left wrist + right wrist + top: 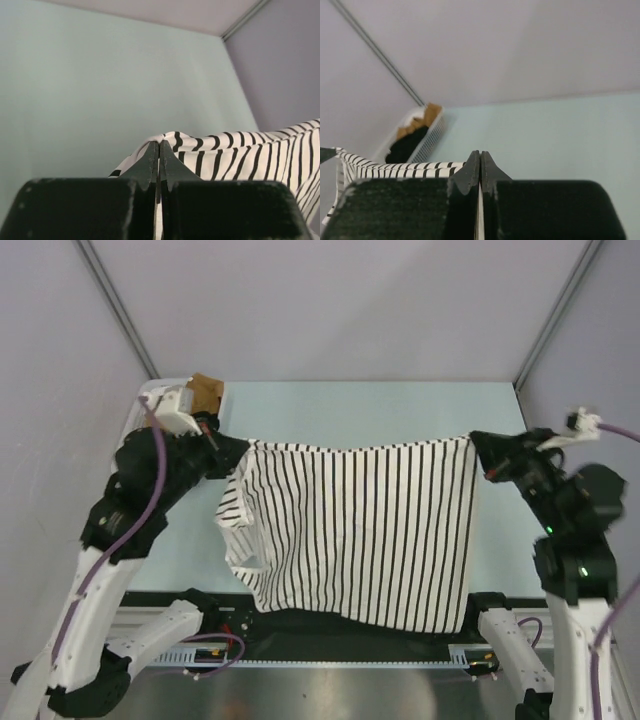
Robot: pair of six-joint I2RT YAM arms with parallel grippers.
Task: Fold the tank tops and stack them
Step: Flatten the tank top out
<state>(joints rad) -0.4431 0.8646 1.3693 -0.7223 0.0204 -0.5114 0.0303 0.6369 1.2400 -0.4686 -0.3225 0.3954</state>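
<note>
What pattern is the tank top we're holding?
The tank top is white with thin black stripes; clearest in top external view.

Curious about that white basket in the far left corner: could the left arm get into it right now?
Probably not yet. The basket sits near the left claw, but that claw is shut on the striped top, which is stretched across to the right claw.

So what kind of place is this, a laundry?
Likely a robotics lab booth: plain walls with metal frame posts enclose a pale table, and two robot arms bolted at its edge hold up a striped tank top.
</note>
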